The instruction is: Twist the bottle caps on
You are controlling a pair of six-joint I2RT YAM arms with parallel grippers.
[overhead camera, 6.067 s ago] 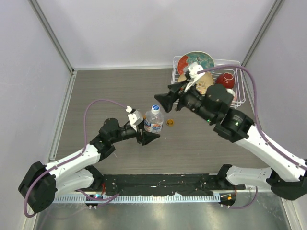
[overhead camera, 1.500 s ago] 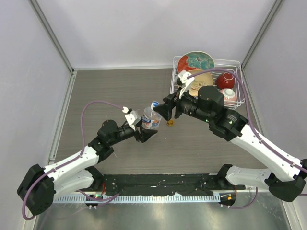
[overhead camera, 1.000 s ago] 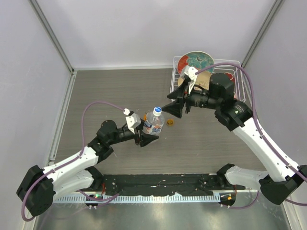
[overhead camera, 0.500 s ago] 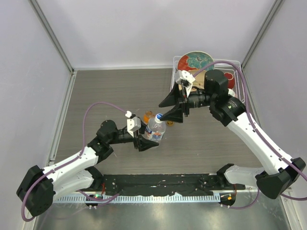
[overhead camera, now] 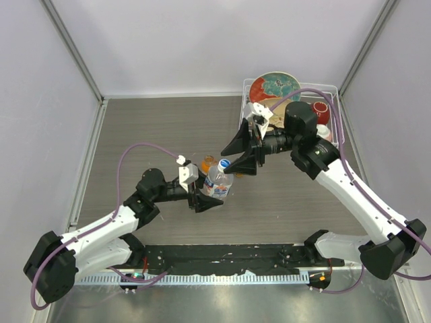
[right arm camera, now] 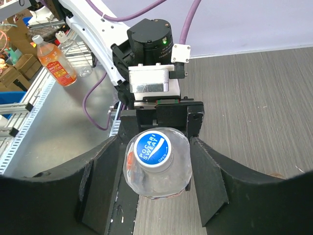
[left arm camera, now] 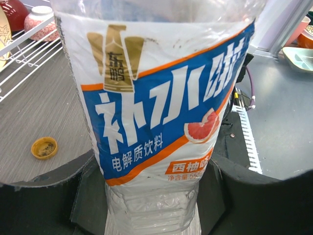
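Two arms meet mid-table. Left gripper is clamped on the bottle, one finger pressed to each side of the labelled body, low down. The bottle stands roughly upright; can't tell whether its base touches the table.

White cap, blue print on top, sits on the bottle's neck. Right gripper comes in from the rack side with its jaws apart, one finger either side of the cap and a visible gap on both sides. It holds nothing. The finger inner faces look about level with the bottle's shoulder, possibly brushing it, but the wrist view is too foreshortened to say.

Orange bottle stands on the table just behind the clear one, close but apart, free of both grippers. Its mouth is too small to read from the top view.

Amber cap lies loose on the table beside the held bottle, hollow side up, nothing touching it.
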